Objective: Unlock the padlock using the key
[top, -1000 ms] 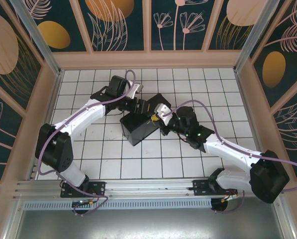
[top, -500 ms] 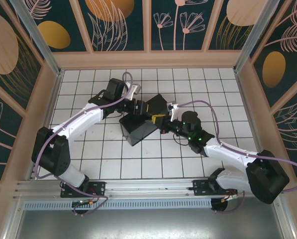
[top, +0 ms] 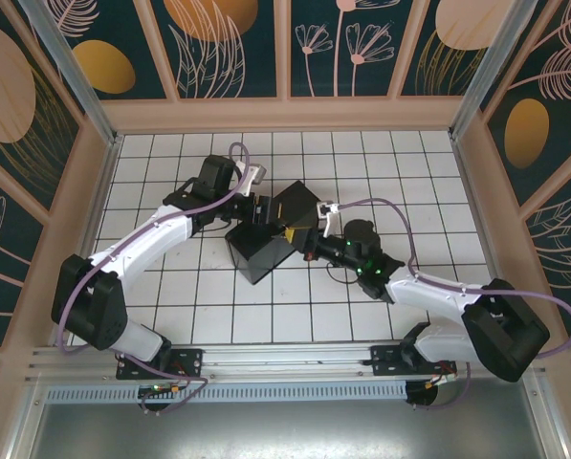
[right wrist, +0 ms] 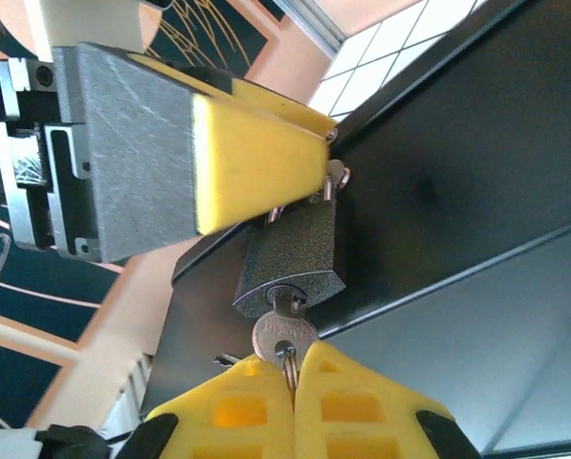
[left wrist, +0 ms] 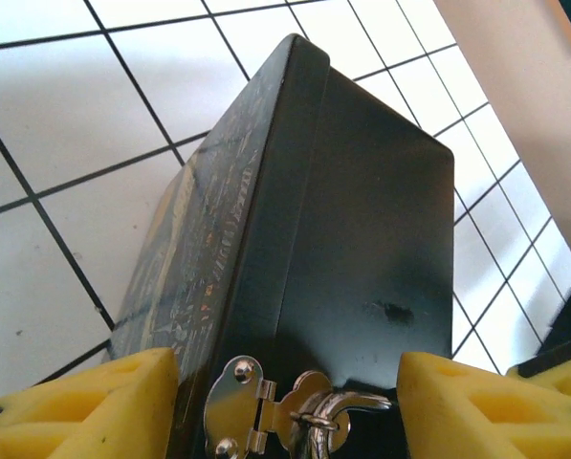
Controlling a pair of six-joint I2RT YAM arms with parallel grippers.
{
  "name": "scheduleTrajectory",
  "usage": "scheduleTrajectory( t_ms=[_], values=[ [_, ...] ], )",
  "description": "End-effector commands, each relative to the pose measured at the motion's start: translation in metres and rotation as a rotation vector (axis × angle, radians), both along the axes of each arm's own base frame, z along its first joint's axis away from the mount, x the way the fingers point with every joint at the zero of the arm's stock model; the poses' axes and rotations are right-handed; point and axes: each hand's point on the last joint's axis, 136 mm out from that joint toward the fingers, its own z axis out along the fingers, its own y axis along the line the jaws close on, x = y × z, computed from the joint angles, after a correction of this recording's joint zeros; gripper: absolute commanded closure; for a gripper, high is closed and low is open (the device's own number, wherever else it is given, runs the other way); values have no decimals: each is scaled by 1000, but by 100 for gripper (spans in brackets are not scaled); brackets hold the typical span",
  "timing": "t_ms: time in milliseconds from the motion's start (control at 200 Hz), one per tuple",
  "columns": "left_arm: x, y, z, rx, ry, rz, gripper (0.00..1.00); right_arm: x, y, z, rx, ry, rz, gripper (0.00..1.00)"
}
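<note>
Just above right claw (right wrist: 295, 368), key (right wrist: 283, 335) in padlock (right wrist: 293, 256)

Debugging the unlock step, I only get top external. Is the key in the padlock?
Observer: Yes. Right wrist view shows the key seated in the keyway at the padlock base.
Operator: Right gripper on it?
Observer: The right gripper is shut on the key ring hanging below the key head.
Operator: Left side?
Observer: The left gripper straddles the box edge at its silver hasp, pads apart.
</note>
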Motion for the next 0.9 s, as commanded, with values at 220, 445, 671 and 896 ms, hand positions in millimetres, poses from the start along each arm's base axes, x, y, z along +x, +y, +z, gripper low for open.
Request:
scheduleTrajectory(
  t_ms=[220,445,671,896],
  values=[
    [-20,-14,2,-25,26,-83,38,16,-21,-30,-541,-262,-17,67],
    [-17,-13,3,-26,27,-72,38,15,-43,-49,-749,-333,6,60],
    [-13,-13,4,-23,29,-70,38,4,-56,-17,-749,-510,13,52],
    [-9,-15,9,-35,25,-70,38,4,-64,-2,-779,-659,-10,51]
  ],
)
